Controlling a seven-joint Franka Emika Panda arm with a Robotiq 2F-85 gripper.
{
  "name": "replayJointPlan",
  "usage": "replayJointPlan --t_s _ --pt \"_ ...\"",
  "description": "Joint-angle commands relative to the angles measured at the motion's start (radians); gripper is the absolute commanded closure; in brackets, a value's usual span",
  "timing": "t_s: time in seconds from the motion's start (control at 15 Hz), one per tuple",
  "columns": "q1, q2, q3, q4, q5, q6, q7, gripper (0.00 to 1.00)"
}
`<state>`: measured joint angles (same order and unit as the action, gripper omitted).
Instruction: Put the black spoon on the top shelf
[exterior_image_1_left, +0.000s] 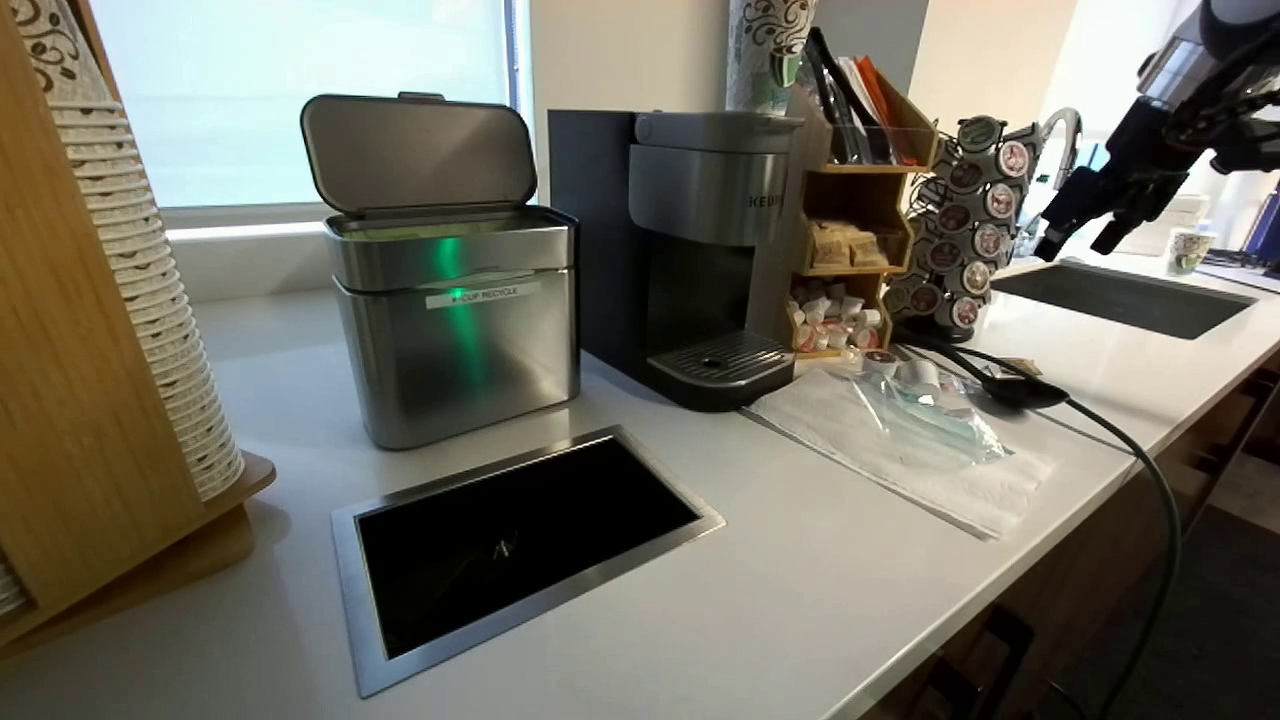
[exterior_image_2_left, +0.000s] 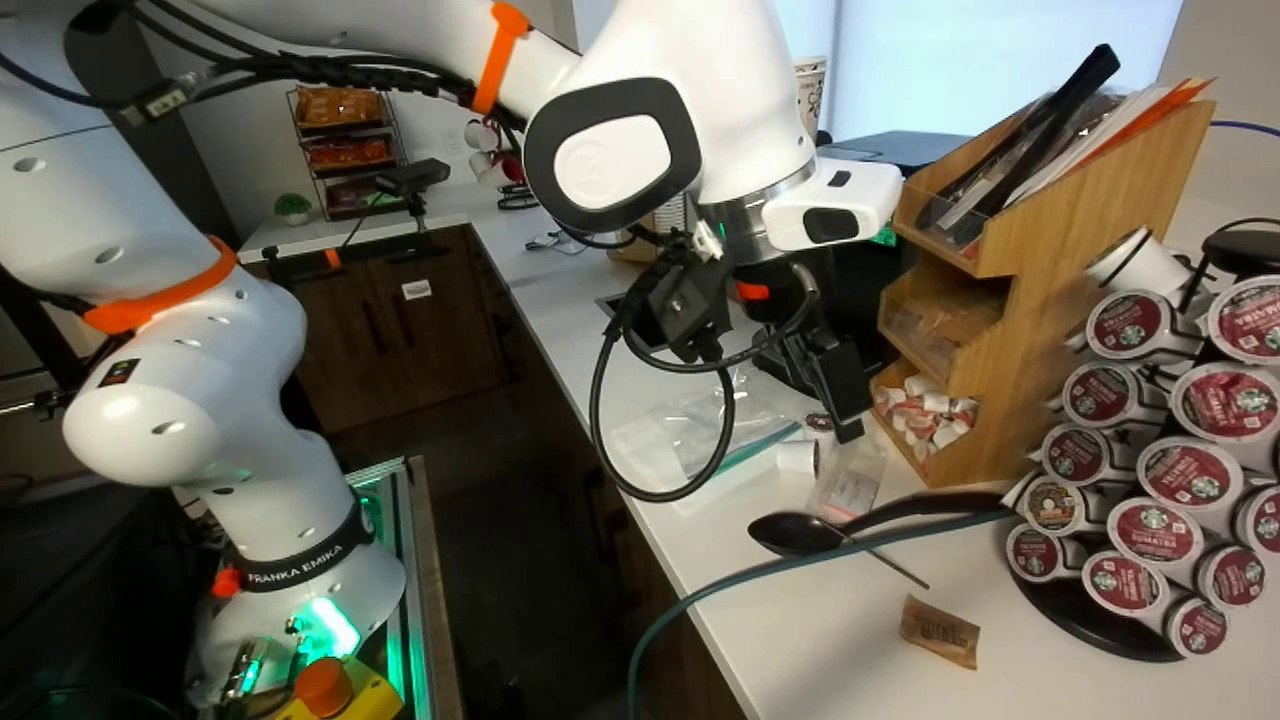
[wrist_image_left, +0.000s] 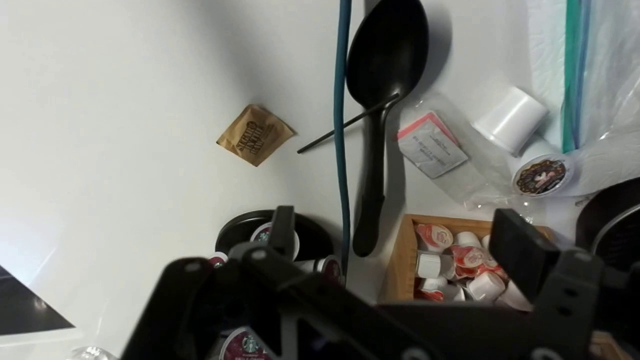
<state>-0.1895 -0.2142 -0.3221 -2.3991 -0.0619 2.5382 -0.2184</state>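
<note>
A black spoon (wrist_image_left: 377, 132) lies on the counter (wrist_image_left: 125, 130), the gripper (wrist_image_left: 400, 235) spread apart and holding nothing, so lifting and placing on the top shelf (exterior_image_2_left: 1060, 220) seemingly both remain.

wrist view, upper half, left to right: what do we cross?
Brown sugar packet -> teal cable -> black spoon -> pink-and-white packet -> white pod -> clear zip bag at the right edge. Left out for overlap: thin dark stick, printed-lid pod, paper towel.

The spoon (wrist_image_left: 387, 55) is black; the rack (exterior_image_2_left: 1075, 340) brown; the cable (wrist_image_left: 341, 145) teal; a cup (exterior_image_1_left: 1188, 252) swirl-patterned.
</note>
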Motion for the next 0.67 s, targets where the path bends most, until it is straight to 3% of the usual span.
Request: replayJointPlan --t_s 0.0,0.4,0.6 --pt "0.005 0.057 0.019 0.025 0.042 0.026 -0.014 0.0" --pt "0.016 0.321 0.085 0.197 0.111 0.003 0.063 0.0" --pt "0.006 0.414 0.101 0.273 0.079 -0.021 0.179 0.0"
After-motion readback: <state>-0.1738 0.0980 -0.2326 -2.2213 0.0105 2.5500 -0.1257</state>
